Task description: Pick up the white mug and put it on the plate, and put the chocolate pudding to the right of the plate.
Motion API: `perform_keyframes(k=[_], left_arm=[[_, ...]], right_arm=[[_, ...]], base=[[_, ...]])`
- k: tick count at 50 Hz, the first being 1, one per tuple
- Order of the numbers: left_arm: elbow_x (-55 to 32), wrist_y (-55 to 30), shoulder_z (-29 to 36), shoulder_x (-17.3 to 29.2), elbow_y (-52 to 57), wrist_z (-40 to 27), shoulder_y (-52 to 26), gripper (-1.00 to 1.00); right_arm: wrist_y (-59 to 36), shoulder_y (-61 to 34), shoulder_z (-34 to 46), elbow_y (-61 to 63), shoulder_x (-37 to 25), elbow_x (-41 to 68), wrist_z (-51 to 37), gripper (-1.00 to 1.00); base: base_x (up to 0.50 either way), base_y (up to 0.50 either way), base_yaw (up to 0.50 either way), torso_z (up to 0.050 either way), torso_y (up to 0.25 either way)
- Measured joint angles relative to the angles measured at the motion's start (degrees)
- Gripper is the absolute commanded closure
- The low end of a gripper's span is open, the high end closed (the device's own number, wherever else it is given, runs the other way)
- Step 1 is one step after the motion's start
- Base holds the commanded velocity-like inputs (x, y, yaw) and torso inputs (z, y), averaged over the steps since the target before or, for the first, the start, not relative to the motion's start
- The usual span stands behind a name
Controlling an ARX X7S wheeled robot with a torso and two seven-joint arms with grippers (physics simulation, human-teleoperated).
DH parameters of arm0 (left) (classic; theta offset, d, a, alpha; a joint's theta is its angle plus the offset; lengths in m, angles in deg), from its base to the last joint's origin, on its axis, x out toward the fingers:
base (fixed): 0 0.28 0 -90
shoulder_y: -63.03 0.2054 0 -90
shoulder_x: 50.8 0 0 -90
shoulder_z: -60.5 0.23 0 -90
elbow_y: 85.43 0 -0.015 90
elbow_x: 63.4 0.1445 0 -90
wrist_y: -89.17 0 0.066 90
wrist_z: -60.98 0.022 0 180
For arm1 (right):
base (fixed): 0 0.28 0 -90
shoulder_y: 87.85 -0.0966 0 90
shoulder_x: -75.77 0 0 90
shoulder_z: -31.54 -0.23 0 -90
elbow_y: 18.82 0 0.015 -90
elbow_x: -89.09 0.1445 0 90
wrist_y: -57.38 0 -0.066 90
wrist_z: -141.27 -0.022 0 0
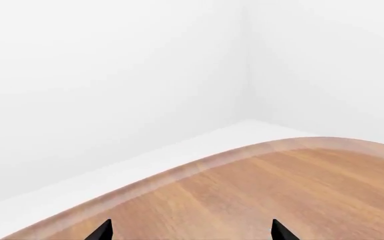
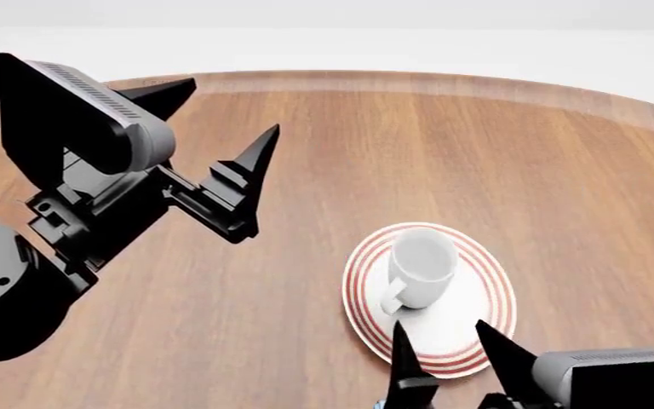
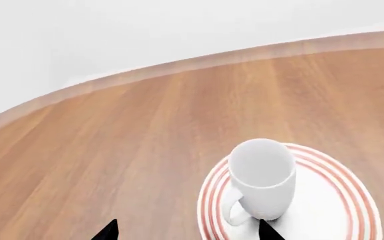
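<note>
Warm brown wood grain covers the desk (image 2: 509, 153), which has a paler rounded rim and curves away toward plain white walls and a white floor.

Nearest the robot, the right claw (image 2: 450, 354) hangs just at the near edge of the plate (image 2: 489, 298), its two dark fingertips spread apart and holding nothing. The tips point toward the plate without touching the mug, as the right wrist view also shows.

The plate is round and white with red rings around its rim. The white mug (image 2: 421, 268) stands upright on it, in the half farther from the robot, glossy and unmarked, its mouth open to the ceiling. Its loop handle points back toward the robot and a little to the left of the plate's centre.

Left of the plate and farther off, the left claw (image 2: 219, 128) is raised above bare wood, well apart from the plate, its pointed fingers splayed wide and empty.

Beyond the plate the desk runs on bare to its curved far edge.
</note>
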Motion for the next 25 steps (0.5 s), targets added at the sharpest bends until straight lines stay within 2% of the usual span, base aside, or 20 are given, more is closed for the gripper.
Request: perform_keyframes(k=[6, 13, 19, 25], left_arm=[[0.0, 0.0, 0.0, -0.1, 0.0, 0.0, 0.1, -1.00], [0.0, 0.0, 0.0, -0.3, -0.1, 0.1, 0.3, -1.00], [0.0, 0.1, 0.0, -0.5, -0.2, 0.2, 0.4, -1.00], [-0.1, 0.0, 0.0, -0.7, -0.1, 0.2, 0.4, -1.00]], right_arm=[[4.3, -7.9, 10.0, 0.0, 1.7, 1.4, -5.2, -1.00], [8.7, -13.9, 17.5, 0.0, 3.7, 3.9, -8.4, -1.00], [10.5, -16.5, 20.9, 0.0, 5.1, 5.9, -9.9, -1.00], [9.8, -16.4, 20.1, 0.1, 6.5, 8.2, -10.3, -1.00]], base=[[0.00, 0.00, 0.00, 0.000, 0.000], [0.00, 0.00, 0.00, 0.000, 0.000], [0.00, 0.00, 0.00, 0.000, 0.000], [0.00, 0.00, 0.00, 0.000, 0.000]])
